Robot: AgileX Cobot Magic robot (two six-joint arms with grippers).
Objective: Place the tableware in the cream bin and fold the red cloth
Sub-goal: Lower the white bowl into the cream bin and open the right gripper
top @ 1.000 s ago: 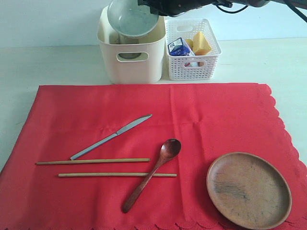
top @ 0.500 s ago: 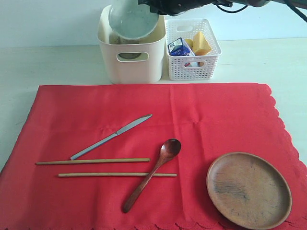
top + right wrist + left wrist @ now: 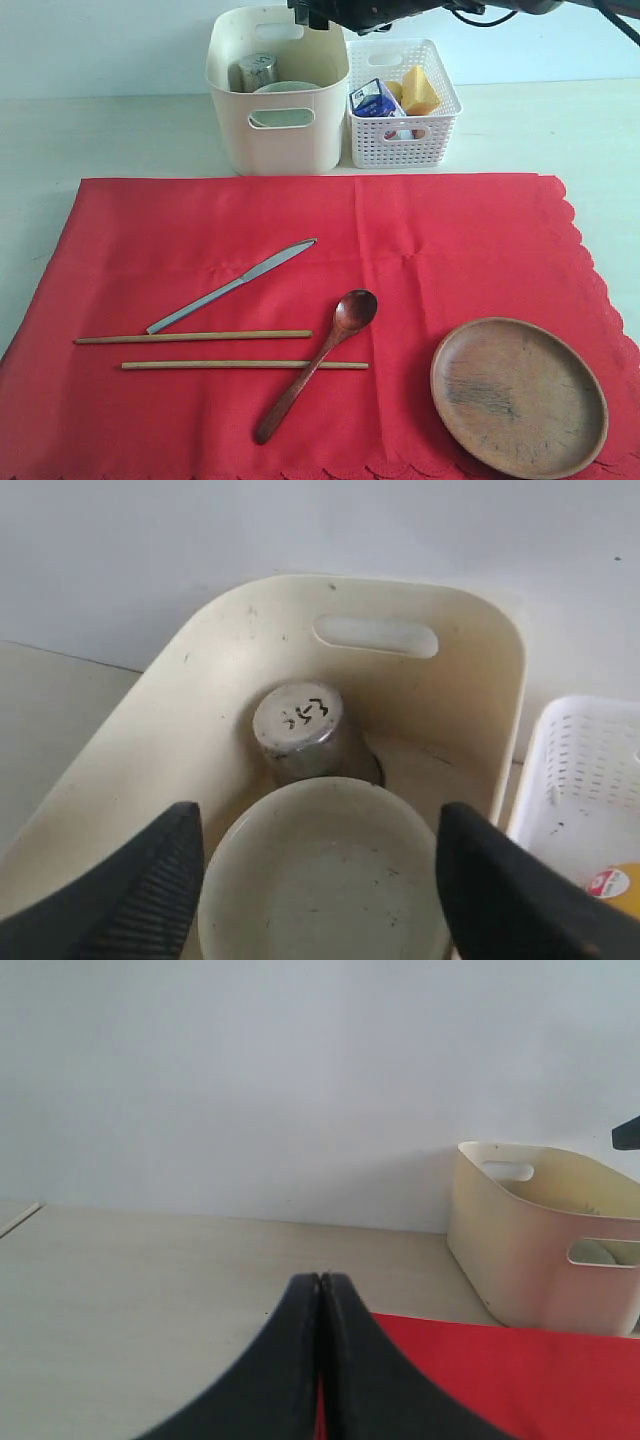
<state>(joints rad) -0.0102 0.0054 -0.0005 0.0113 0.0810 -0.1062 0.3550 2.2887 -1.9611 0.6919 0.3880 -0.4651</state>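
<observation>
The pale bowl (image 3: 325, 880) lies inside the cream bin (image 3: 275, 140), beside the upturned steel cup (image 3: 298, 725). My right gripper (image 3: 320, 815) hovers open just above the bowl, its fingers clear of the rim; the exterior view shows it at the top edge (image 3: 322, 12). On the red cloth (image 3: 450, 250) lie the knife (image 3: 235, 285), two chopsticks (image 3: 190, 337), the wooden spoon (image 3: 320, 360) and the brown plate (image 3: 518, 395). My left gripper (image 3: 320, 1278) is shut and empty, well above the table, some way from the bin (image 3: 540, 1250).
A white lattice basket (image 3: 405, 130) stands right of the bin, holding a milk carton (image 3: 377, 98) and a cheese wedge (image 3: 418, 88). A pale wall rises behind both containers. Bare table surrounds the cloth on the left and right.
The right gripper opened and let go of the bowl, which dropped from a tilted position above the bin down inside it. Everything on the cloth stayed put.
</observation>
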